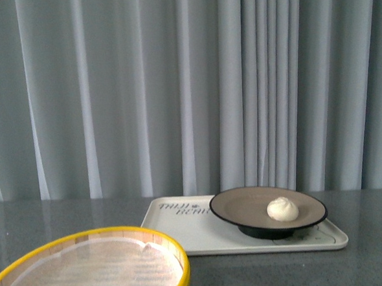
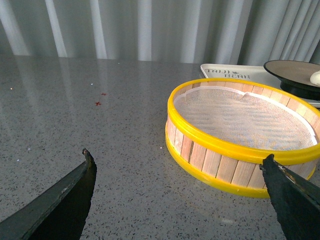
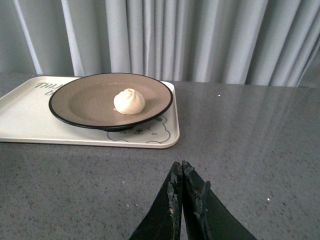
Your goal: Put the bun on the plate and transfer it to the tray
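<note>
A cream-white bun (image 1: pixel 282 209) sits right of centre on a beige, black-rimmed plate (image 1: pixel 240 208), which itself rests on the right half of the lettered white tray (image 1: pixel 183 231) on a grey speckled table (image 1: pixel 373 261); by the look of it, the task is all but finished. The right gripper (image 3: pixel 182 172) hangs over bare table near the tray's bear-face corner, its fingers pressed together on nothing, while the left gripper (image 2: pixel 177 162) stands spread wide and empty just beside the yellow-rimmed bamboo steamer (image 2: pixel 240 135), lined with white cloth and holding no bun. What remains to go wrong is mostly collateral: a careless sweep of the right arm could clip the tray's edge and jolt the plate, rolling the off-centre bun toward the rim, and the left arm, so close to the steamer, could shove it into the tray.
</note>
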Controlling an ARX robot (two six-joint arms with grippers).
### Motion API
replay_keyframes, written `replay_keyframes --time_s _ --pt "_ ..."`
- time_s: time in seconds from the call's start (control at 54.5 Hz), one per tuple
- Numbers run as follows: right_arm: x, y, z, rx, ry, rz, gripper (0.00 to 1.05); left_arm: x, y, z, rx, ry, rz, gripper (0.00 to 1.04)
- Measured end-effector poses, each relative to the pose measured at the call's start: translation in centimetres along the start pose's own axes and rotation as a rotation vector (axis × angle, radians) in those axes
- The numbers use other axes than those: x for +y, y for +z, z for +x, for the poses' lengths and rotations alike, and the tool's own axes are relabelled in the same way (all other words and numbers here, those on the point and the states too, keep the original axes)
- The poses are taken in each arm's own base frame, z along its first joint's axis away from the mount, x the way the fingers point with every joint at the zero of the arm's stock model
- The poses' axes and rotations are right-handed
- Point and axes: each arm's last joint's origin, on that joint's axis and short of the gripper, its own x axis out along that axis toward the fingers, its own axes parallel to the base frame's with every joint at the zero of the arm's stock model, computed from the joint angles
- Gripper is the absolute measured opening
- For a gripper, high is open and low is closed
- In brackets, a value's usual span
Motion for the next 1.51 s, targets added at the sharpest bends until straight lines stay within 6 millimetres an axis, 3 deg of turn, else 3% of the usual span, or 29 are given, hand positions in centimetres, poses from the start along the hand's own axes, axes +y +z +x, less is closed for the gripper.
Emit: replay_keyframes --time_s 0.202,0.514,0.698,1.506 --pt "-1.4 -1.5 -3.7 -0.004 0.017 0.012 0.02 0.0 0.0 0.0 0.0 0.0 0.0 0.98" --pt "-1.9 -2.6 -6.8 -0.002 -0.007 0.016 0.02 0.0 0.0 0.0 0.0 0.0 0.0 0.98" --pt "-1.9 -3.8 -8.0 0.006 -0.006 0.016 0.02 0.0 0.0 0.0 0.0 0.0 0.0 0.98" --pt "-1.9 -3.1 -10.8 -0.023 -0.007 0.016 0.02 0.0 0.0 0.0 0.0 0.0 0.0 0.98"
